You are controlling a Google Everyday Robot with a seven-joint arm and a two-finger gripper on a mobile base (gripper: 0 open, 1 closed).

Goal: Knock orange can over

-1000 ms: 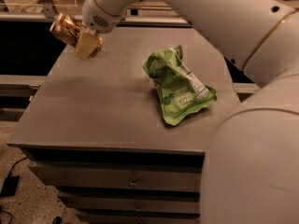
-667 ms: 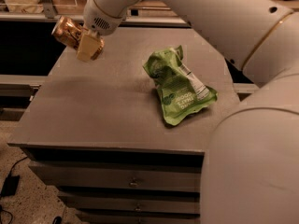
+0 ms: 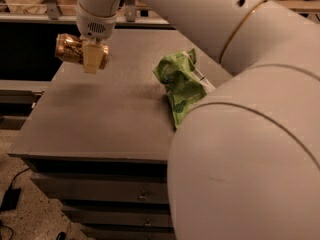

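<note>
So your small coppery-orange metal drink can (image 3: 70, 48) is already lying sideways, long axis roughly level, out at the far left edge of the grey counter (image 3: 110, 119). Part of it pokes past that edge over the dark gap. The pincer (image 3: 93, 59) is right on it, with its pale tip crossing the front of the can's right end. It's clamped on the can, not just pressed against it. There's a soft shadow on the counter below the pair, so my guess is the can is sitting a bit above the surface rather than on it. Compared with a second ago, can and pincer have come down and toward you from the far corner, and the can looks less cocked than it did. To me that means the tipping part is basically done and what's left is getting it resting on the counter. Watch that edge though, a round can there could roll off. The crumpled green snack bag (image 3: 182, 81) sits well apart to the right, untouched, and the big white arm (image 3: 240, 34) fills the right side.
</note>
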